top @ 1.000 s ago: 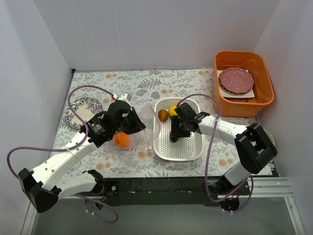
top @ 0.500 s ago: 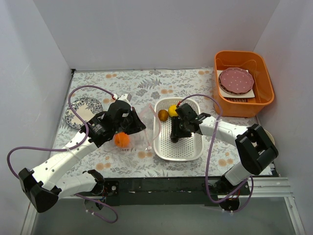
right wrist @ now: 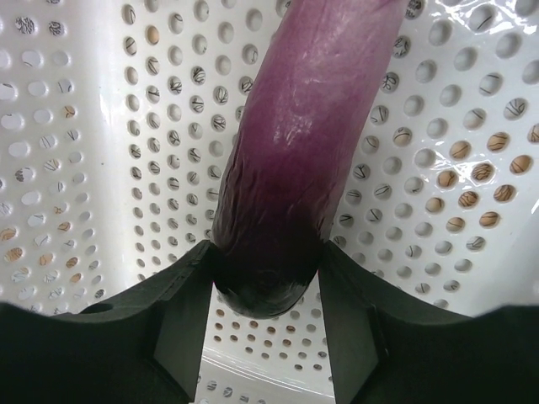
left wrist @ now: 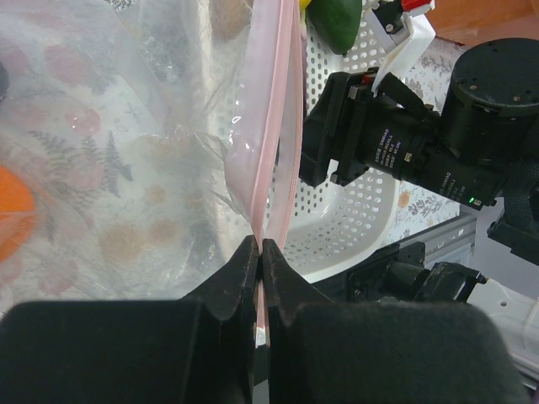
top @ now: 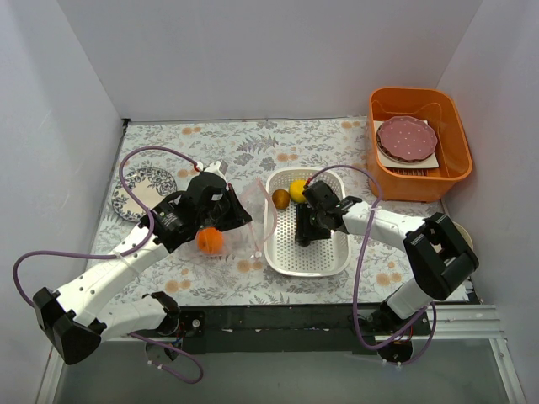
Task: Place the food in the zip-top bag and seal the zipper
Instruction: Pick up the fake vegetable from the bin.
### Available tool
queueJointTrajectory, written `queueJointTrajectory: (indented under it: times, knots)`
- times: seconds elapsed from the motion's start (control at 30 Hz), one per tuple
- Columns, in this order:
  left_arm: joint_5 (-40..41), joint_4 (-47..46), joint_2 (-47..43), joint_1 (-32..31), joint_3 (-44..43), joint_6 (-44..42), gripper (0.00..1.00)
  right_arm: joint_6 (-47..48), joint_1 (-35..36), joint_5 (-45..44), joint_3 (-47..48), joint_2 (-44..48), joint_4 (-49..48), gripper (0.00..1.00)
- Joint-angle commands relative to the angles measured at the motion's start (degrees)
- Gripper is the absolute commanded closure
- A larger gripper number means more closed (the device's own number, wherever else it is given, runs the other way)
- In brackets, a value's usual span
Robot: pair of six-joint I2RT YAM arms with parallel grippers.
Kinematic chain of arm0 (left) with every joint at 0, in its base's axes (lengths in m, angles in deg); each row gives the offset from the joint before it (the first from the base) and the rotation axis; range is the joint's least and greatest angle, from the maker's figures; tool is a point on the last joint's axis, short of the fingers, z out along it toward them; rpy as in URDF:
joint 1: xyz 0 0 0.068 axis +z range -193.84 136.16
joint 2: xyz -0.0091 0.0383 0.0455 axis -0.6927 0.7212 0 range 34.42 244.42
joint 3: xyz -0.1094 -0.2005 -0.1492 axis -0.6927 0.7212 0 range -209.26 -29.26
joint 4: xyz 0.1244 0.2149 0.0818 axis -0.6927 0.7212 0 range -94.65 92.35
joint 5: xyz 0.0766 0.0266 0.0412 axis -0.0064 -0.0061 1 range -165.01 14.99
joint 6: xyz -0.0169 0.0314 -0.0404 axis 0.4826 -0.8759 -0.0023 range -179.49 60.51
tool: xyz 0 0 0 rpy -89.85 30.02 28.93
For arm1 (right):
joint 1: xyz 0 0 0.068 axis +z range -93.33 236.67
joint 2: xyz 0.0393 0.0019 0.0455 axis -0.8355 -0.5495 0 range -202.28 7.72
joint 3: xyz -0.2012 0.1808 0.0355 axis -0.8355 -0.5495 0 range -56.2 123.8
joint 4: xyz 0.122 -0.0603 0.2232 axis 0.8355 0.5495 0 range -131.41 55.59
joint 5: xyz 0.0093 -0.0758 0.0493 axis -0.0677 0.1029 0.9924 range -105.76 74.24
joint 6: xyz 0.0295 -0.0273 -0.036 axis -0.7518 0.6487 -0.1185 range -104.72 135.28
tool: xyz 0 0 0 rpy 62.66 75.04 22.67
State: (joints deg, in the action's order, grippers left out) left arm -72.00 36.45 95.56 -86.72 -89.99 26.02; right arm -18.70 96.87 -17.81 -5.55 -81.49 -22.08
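Blue-and-white, the round patterned plate [top: 143, 189] lies at the far left of the floral-print tablecloth [top: 253, 143]. Next to it the left gripper [left wrist: 259, 252] is closed tight on the thin pink zipper strip [left wrist: 278, 126] of the clear crinkly plastic zip-top bag [left wrist: 126, 126]. In the left wrist view the strip runs lengthwise straight away from the fingers, and its two sides part a little beyond the grip. The bag lies on the cloth between that gripper and the white perforated plastic basket [top: 324, 257], with its pink edge towards the basket. A small toy orange [top: 209, 241] shows through the plastic.

A brown toy kiwi [top: 280, 198] and a yellow toy lemon [top: 297, 190] sit at the basket's far end. The right gripper [right wrist: 264, 269], half open, clamps the purple toy eggplant [right wrist: 295, 151] over the basket floor. Its dark rounded end sits between the fingers, and its long axis points away from them, leaning slightly right. White lettering on the right arm's black housing [left wrist: 396, 147] is too small to read.

At the far right stands an orange plastic bin [top: 421, 181] holding a pink dotted plate [top: 407, 139].
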Motion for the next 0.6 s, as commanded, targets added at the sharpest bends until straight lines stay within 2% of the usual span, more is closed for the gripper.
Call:
queueJointTrajectory:
  times: [0.0,0.17,0.4,0.57]
  knots:
    - [-0.1,-0.3,-0.5,-0.1,0.2,-0.1,1.00,0.8,0.1,-1.8,-0.9,2.2,-0.5,0.55]
    - [-0.5,-0.7,-0.1,0.0,0.0,-0.1,1.00,1.0,0.1,-2.0,-1.0,5.5,0.4,0.70]
    - [-0.6,-0.8,-0.3,0.0,0.5,0.0,1.00,3.0,0.1,4.1,-2.0,13.1,0.6,0.72]
    - [-0.7,-1.1,-0.1,0.0,0.3,-0.1,1.00,4.1,0.1,8.4,-2.4,21.9,-0.1,0.72]
